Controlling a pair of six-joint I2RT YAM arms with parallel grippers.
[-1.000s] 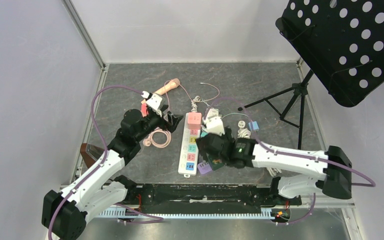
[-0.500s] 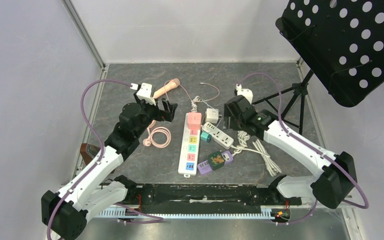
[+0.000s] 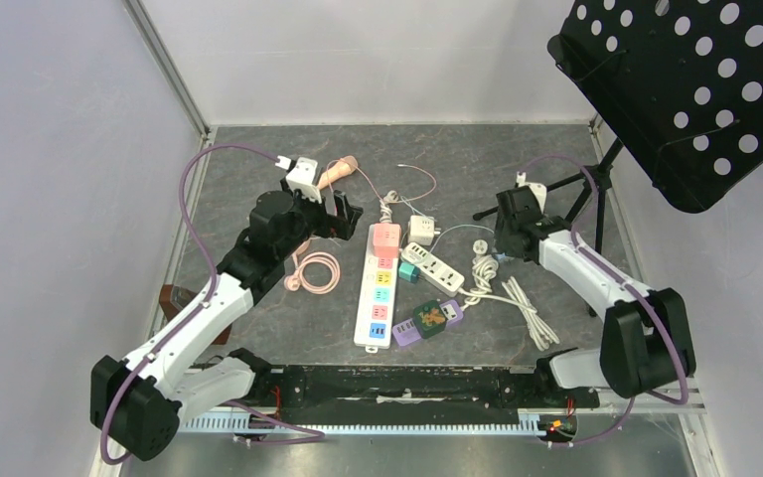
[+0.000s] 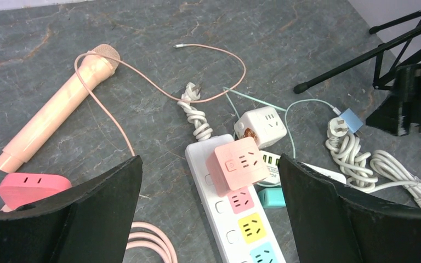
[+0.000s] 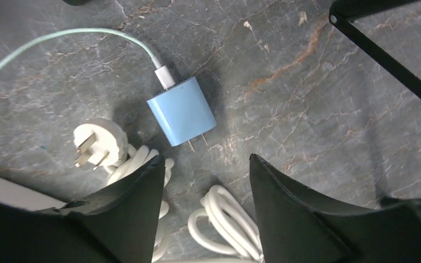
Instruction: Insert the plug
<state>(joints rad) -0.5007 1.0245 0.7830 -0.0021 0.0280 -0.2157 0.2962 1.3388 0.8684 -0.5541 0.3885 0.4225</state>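
Both right jaws stand spread; blue plug [image 5: 181, 118] lies just beyond them.

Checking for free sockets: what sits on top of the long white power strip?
A pink cube adapter sits on the power strip's far end, hiding the socket beneath; other coloured sockets show uncovered.

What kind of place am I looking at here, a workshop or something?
Probably a lab test booth: plain white walls box in a grey table, a left arm and right arm are bolted at its near edge, and power strips and plugs lie scattered like practice props.
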